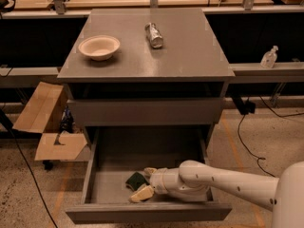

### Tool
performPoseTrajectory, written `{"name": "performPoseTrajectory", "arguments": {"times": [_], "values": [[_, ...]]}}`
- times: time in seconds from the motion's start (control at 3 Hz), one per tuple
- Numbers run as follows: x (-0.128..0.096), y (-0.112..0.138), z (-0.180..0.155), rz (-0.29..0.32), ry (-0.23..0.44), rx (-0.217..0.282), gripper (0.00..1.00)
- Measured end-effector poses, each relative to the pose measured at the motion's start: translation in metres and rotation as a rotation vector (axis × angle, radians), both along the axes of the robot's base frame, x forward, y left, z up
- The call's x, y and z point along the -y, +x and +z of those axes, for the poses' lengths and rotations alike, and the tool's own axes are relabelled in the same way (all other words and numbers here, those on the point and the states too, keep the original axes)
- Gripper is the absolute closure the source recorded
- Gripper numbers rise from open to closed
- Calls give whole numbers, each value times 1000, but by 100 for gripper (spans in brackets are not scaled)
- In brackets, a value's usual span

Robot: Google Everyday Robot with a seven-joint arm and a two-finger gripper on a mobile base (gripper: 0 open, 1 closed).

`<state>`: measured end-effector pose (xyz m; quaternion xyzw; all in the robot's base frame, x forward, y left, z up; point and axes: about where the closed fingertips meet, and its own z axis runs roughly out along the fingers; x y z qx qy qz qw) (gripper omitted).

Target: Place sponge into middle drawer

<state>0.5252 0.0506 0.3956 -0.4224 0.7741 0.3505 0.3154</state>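
Note:
The sponge, dark green face up, lies on the floor of the pulled-out middle drawer, near its front centre. My gripper reaches into the drawer from the right, low over the floor. Its pale fingers stand spread on either side of the sponge's right end, with a gap showing between the lower finger and the sponge. The white arm crosses the drawer's right wall.
Another grey drawer above shows only its flat closed front. On the cabinet top stand a pale bowl and a silver can lying on its side. Cardboard lies on the floor at left. A cable runs at right.

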Motion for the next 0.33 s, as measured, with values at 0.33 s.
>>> {"name": "performPoseTrajectory", "arguments": {"times": [0.33], "values": [[0, 0, 0, 0, 0, 0, 0]]}}
